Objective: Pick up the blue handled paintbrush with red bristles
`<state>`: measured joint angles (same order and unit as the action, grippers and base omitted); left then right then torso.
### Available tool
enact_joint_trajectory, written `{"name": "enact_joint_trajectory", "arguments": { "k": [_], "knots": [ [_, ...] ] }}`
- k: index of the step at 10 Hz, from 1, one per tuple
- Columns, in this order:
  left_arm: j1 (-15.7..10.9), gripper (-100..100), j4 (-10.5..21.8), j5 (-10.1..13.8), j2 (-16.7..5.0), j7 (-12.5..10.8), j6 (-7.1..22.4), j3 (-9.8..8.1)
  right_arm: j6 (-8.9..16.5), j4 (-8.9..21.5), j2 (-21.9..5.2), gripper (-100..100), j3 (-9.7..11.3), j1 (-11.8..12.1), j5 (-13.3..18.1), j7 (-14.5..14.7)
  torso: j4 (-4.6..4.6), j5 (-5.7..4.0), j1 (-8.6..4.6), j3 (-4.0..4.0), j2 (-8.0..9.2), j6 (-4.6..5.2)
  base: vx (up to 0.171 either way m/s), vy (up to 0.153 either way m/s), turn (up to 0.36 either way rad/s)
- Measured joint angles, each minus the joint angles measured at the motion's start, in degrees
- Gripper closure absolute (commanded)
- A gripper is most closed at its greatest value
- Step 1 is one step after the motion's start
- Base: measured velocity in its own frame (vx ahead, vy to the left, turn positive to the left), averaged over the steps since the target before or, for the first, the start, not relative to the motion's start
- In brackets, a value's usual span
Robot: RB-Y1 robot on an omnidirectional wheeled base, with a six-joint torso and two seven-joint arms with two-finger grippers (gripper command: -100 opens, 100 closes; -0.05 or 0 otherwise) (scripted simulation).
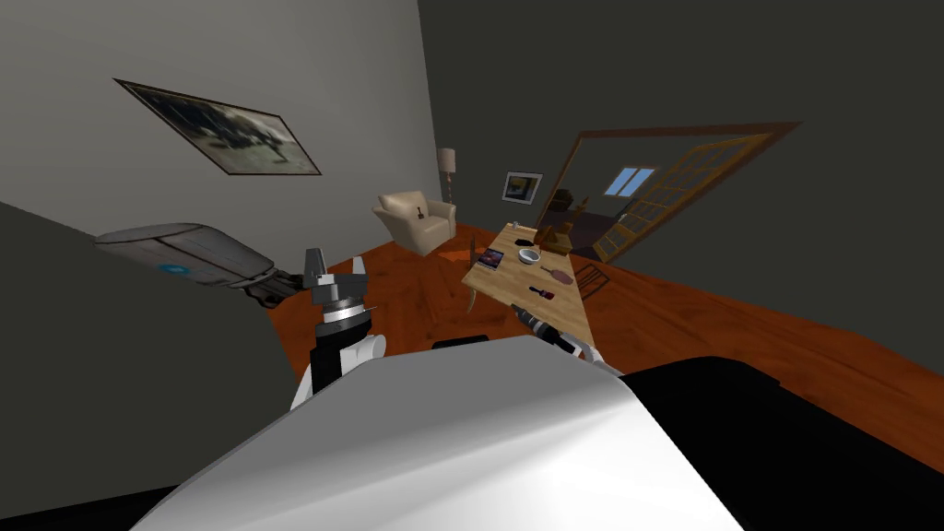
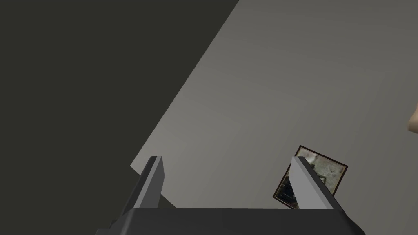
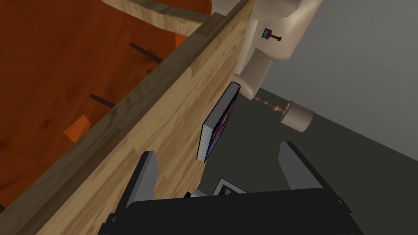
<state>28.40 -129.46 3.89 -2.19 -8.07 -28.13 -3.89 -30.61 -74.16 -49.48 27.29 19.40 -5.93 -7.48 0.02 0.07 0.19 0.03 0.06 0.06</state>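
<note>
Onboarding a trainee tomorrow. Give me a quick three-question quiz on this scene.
1. True or false: the right jaws are shut on the paintbrush.
2. What stands by the armchair? A) lamp B) stool C) bin
3. Fill in: the book lies on the ____.
Key: 1 false, they stand open and empty; 2 A; 3 table.

We take the paintbrush to be the small, dark-handled piece with a red end. It lies flat on the wooden table, close to the table's near edge and away from its corners. The handle's blue is hard to confirm.
</note>
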Motion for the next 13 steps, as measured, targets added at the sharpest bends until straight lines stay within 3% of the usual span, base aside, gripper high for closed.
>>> {"name": "enact_joint_trajectory", "arguments": {
  "k": [2,4,8,9,10,13],
  "knots": [
    [0.0,0,0.0,0.0,0.0,0.0,0.0,0.00,0.2,1.4,-3.1,-100,2.1,0.1,0.3,1.1,0.00,0.00,-0.01,-0.02,-0.03,0.01,0.026,0.043,0.045],
    [0.0,0,0.0,0.0,0.0,0.0,0.0,-0.01,-0.5,4.0,-3.9,-100,2.6,-0.6,0.4,0.7,0.02,-0.05,-0.21,0.06,0.10,0.03,0.009,0.018,0.142],
    [0.0,0,0.0,0.0,0.0,0.0,0.0,-0.01,-1.7,9.4,-8.9,-100,7.3,-1.9,1.4,2.3,0.00,-0.01,-0.10,-0.02,-0.03,0.03,0.032,0.034,0.124],
    [0.0,0,0.0,0.0,0.0,0.0,0.0,-0.01,-2.3,11.3,-8.8,-100,7.7,-2.0,1.5,2.6,0.01,-0.04,-0.17,0.02,0.04,0.05,0.028,0.034,0.240],
    [0.0,0,0.0,0.0,0.0,0.0,0.0,0.00,-3.2,14.4,-10.1,-100,9.7,-3.6,2.1,2.5,0.01,-0.02,-0.13,0.00,0.00,-0.05,0.049,0.039,0.382],
    [0.0,0,0.0,0.0,0.0,0.0,0.0,-0.01,-4.3,21.4,-13.7,-100,14.5,-4.7,3.6,5.2,0.00,-0.02,-0.17,-0.01,-0.03,-0.01,0.037,0.014,0.172]
  ]
}}
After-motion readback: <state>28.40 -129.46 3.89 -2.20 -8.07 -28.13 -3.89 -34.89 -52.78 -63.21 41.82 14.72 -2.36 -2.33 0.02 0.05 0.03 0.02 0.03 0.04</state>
